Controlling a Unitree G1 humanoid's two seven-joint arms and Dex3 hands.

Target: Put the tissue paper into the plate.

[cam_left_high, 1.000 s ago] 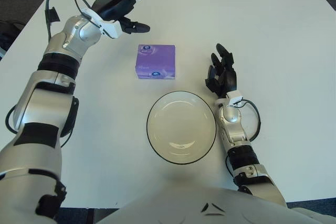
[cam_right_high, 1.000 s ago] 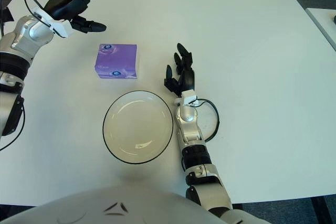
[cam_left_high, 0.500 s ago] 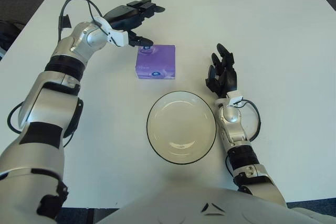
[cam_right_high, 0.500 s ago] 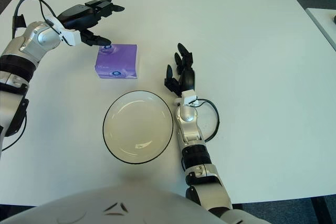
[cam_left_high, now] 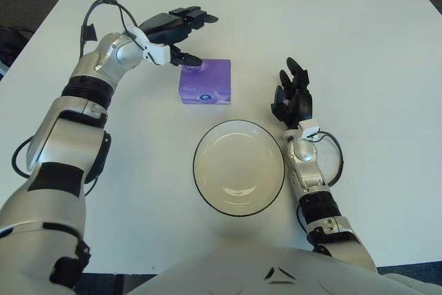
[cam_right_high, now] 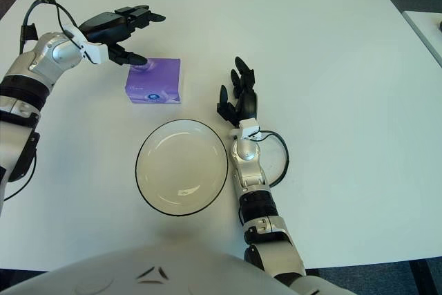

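Purple tissue paper (cam_left_high: 204, 81) lying flat on the white counter (cam_left_high: 373, 60), just beyond the empty plate (cam_left_high: 238, 167). Left hand (cam_left_high: 174, 34) over its far-left corner, fingers spread, grasping nothing. Right hand (cam_left_high: 293, 96) right of the plate, fingers extended and released.

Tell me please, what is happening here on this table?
The robot's left hand hovers with open fingers at the far left corner of the purple tissue pack, not gripping it yet. The plate sits empty nearer the robot. The right hand shows idle to the right of the plate.
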